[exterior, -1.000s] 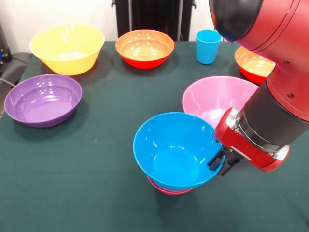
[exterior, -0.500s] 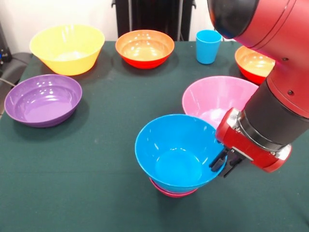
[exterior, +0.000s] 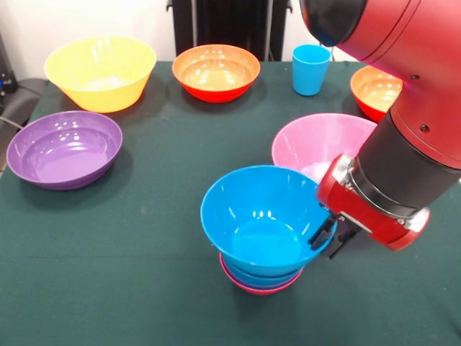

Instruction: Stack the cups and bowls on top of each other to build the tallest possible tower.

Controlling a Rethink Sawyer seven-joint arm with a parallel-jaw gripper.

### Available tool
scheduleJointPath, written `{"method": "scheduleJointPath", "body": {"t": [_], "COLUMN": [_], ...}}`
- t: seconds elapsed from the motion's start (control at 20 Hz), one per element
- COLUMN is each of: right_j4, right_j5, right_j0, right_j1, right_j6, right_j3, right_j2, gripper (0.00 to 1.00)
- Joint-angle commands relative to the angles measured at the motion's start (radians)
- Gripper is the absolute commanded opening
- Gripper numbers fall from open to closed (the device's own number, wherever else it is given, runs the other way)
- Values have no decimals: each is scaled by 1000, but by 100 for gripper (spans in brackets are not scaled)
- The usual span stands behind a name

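Across the dark green surface (exterior: 144,238), nine pieces visible, all empty as far as can be seen. Largest: yellow bowl (exterior: 100,72) at far left, deep, nothing inside. Next in size: purple bowl (exterior: 63,148) at left edge, wide and shallow, empty; pink bowl (exterior: 317,144) just behind the tower, partly hidden by the arm, visible part empty. Then two orange-red bowls: one (exterior: 216,71) at far centre, empty; the other (exterior: 374,91) at far right, half covered by the arm.

Near the front centre, the tower (exterior: 263,245): medium blue bowl (exterior: 259,216) on top, empty, sitting level or nearly so; under it a small blue bowl (exterior: 263,277) showing only as a rim; lowest a small magenta-red bowl (exterior: 261,287), only its edge visible. Hand (exterior: 328,240) at the right rim of the medium blue bowl, two dark fingers (exterior: 320,234) pointing down beside the rim; cannot tell whether clamped on the wall or apart from it.

Smallest: light blue cup (exterior: 310,69) at far side, upright, well apart from the tower.

Judged as handling: thin glossy plastic, light, stiff, slippery; easy to slide or tip when pushed. Best hold probably at the rim, one finger inside and one outside the wall. For the cup, a pinch across its narrow body or on its rim.
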Motion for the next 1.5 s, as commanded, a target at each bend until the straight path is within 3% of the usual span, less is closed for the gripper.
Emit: {"method": "scheduleJointPath", "body": {"t": [0.05,0.9,1.5], "right_j4": [-110,-184,-144], "right_j5": [-56,-112,-66], "right_j0": [20,2,-20], "right_j1": [-35,-38,-4], "right_j6": [35,38,101], "right_j3": [107,95,13], "right_j2": [123,167,152], "gripper": [0,0,0]}}
